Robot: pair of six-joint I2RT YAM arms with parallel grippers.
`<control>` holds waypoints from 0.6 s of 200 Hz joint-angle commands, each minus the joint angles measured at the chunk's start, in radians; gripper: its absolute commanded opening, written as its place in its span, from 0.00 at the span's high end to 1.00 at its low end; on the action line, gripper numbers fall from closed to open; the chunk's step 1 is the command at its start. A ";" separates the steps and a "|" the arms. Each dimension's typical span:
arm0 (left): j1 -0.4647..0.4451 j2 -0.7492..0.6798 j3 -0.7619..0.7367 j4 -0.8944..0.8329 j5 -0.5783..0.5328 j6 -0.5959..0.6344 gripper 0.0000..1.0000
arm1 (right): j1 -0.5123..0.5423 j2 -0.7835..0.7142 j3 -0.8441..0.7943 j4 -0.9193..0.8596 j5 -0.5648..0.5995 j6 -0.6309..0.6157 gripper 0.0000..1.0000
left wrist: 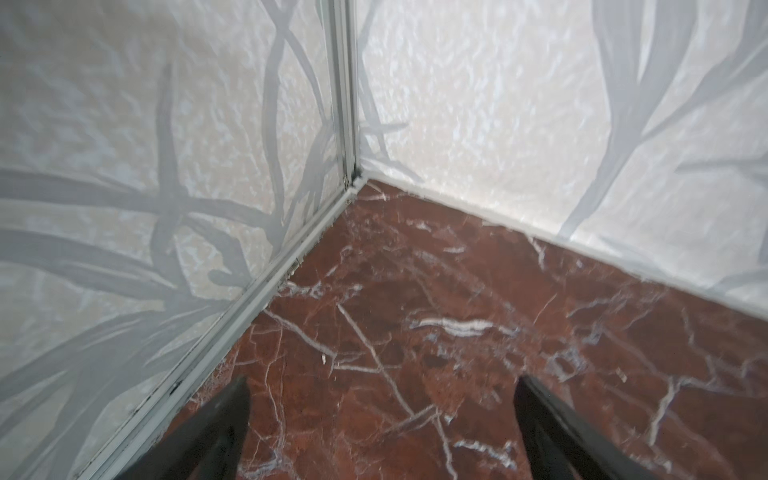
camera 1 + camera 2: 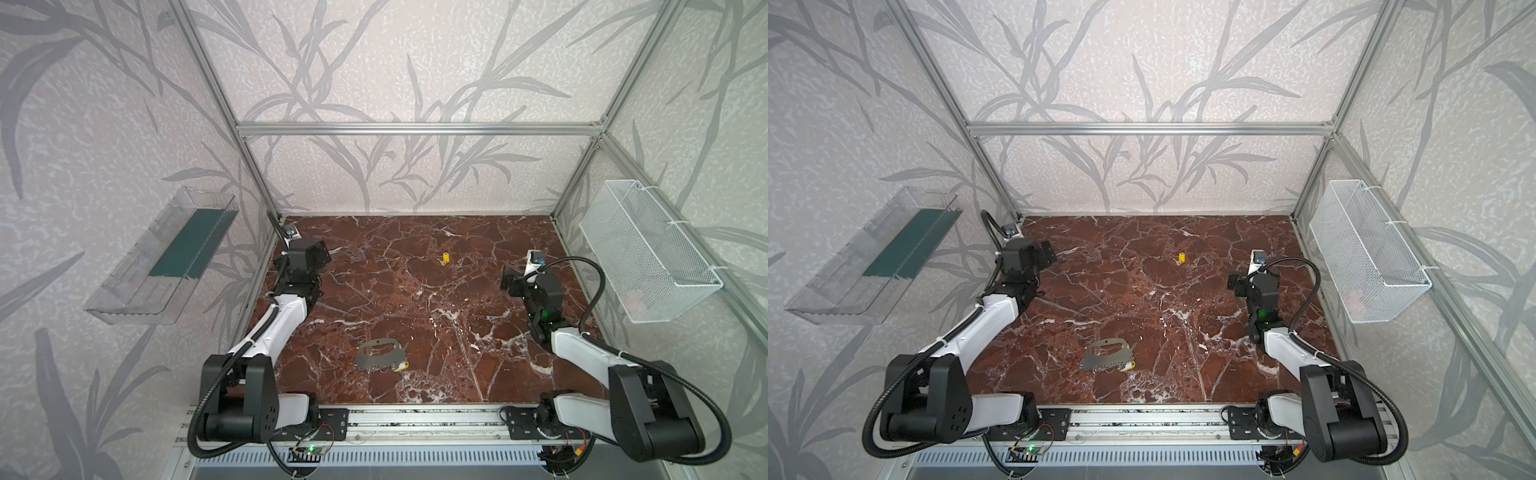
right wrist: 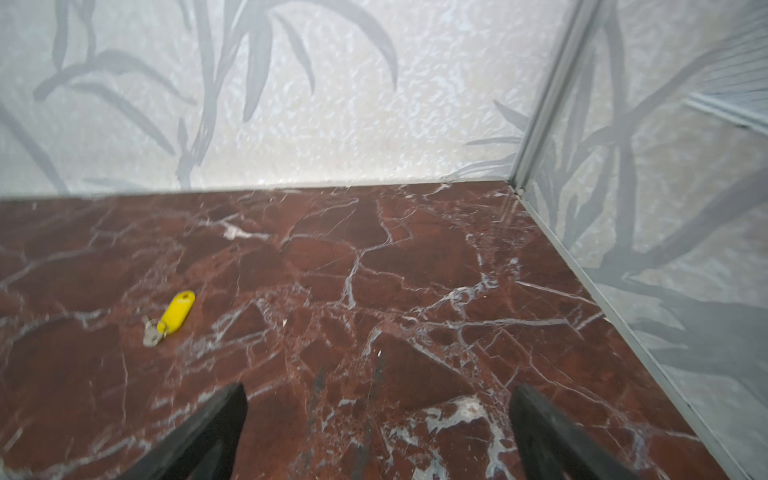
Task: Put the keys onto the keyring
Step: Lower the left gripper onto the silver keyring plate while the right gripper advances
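The keyring (image 2: 381, 353) (image 2: 1109, 352), a flat grey metal plate with a slot, lies on the red marble table (image 2: 436, 316) near the front. One yellow key (image 2: 402, 365) (image 2: 1128, 365) rests at the right end of its ringed edge. Another yellow key (image 2: 446, 258) (image 2: 1181, 257) (image 3: 178, 311) lies loose toward the back, with a small metal loop at its end. My left gripper (image 2: 316, 249) (image 1: 382, 386) hangs open at the far left, facing the back corner, with nothing between its fingers. My right gripper (image 2: 511, 282) (image 3: 378, 392) is open and empty at the right, the loose key off to its left.
A clear plastic tray (image 2: 162, 257) hangs on the left wall and a white wire basket (image 2: 648, 253) on the right wall. Aluminium frame posts and patterned walls close in the table on three sides. A metal rail (image 2: 415, 419) runs along the front edge.
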 commanded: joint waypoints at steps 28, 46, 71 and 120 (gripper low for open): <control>0.007 -0.099 0.048 -0.388 0.185 -0.175 0.01 | -0.035 -0.105 0.018 -0.150 -0.107 0.429 0.01; 0.007 -0.134 0.013 -0.384 0.274 -0.160 0.01 | -0.036 -0.117 0.036 -0.147 -0.215 0.401 0.01; 0.004 -0.173 -0.050 -0.372 0.377 -0.182 0.01 | -0.025 -0.079 0.130 -0.288 -0.314 0.379 0.01; -0.063 -0.217 -0.152 -0.338 0.434 -0.211 0.01 | 0.105 0.019 0.266 -0.456 -0.281 0.271 0.01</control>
